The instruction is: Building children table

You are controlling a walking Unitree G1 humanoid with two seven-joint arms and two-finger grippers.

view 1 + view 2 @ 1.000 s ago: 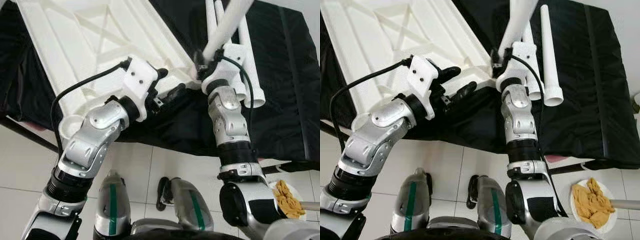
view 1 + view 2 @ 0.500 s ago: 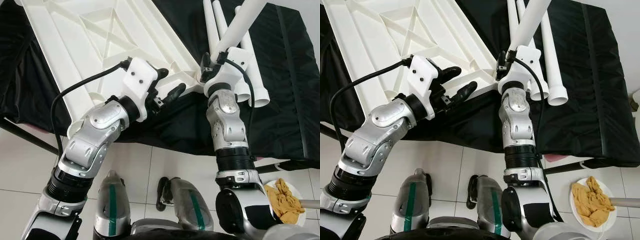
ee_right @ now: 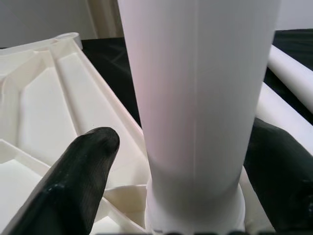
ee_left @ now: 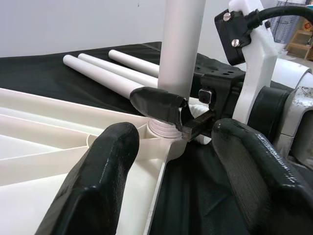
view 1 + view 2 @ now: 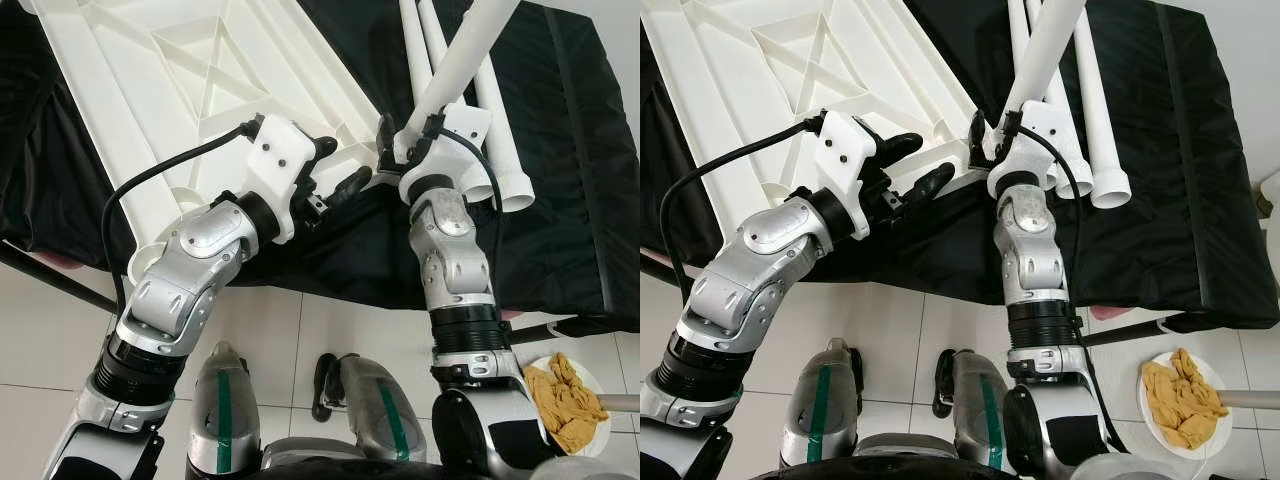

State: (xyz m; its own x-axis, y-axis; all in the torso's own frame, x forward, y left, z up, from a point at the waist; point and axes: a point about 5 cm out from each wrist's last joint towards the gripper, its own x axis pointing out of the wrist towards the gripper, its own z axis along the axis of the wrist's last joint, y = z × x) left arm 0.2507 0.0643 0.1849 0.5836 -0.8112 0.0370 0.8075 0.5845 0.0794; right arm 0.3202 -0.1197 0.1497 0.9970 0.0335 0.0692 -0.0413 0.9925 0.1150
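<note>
The white table top [image 5: 200, 90] lies upside down on a black-covered surface. My right gripper [image 5: 408, 132] is open around a white table leg [image 5: 465, 55]. The leg stands steeply tilted with its lower end on the round socket [image 4: 164, 129] at the top's near corner. In the right wrist view the leg [image 3: 195, 98] rises between both black fingers [image 3: 78, 171]. My left gripper [image 5: 340, 167] is open just left of that corner, its fingers [image 4: 98, 181] spread on either side of the top's near rim. Three loose legs [image 4: 107, 68] lie on the cloth behind.
The loose legs [image 5: 1095, 110] lie close to the right of my right wrist. A plate with a yellow cloth [image 5: 570, 400] sits on the tiled floor at lower right. A small black item [image 5: 325, 385] lies on the floor between my legs. A dark bar [image 5: 50, 275] runs under the surface's left edge.
My right gripper has opened around the leg, and the wrist has turned. The left gripper has stayed in place. The view has shifted slightly.
</note>
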